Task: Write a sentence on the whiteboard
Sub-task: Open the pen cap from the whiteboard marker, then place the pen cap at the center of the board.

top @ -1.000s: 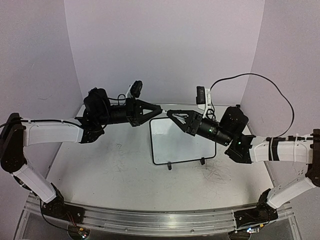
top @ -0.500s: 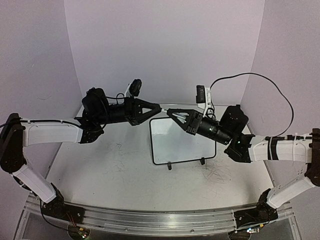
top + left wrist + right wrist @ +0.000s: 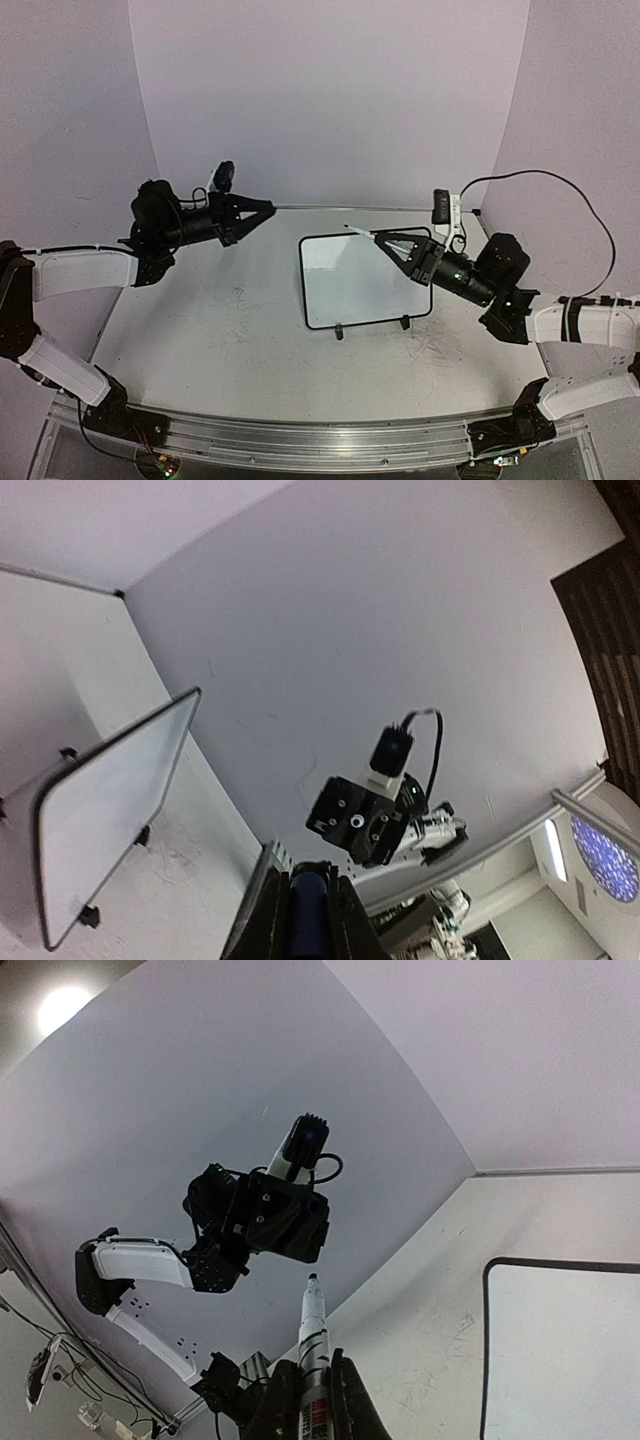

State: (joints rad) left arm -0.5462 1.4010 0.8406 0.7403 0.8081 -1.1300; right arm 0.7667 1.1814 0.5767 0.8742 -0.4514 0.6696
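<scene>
Where whiteboard (image 3: 352,292) stands, long axis left-right

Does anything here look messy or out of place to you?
Only the tabletop: faint grey scribbles mark it beside the whiteboard, as if a pen strayed off. The whiteboard itself is blank and looks undamaged.

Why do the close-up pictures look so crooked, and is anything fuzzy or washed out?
Left wrist view: room tilted, edges bowed, likely a wide lens; the dark blue cap close to it is blurred. Right wrist view: a round lamp burns out top left; the white marker is fairly sharp. Top view: soft, even light.
</scene>
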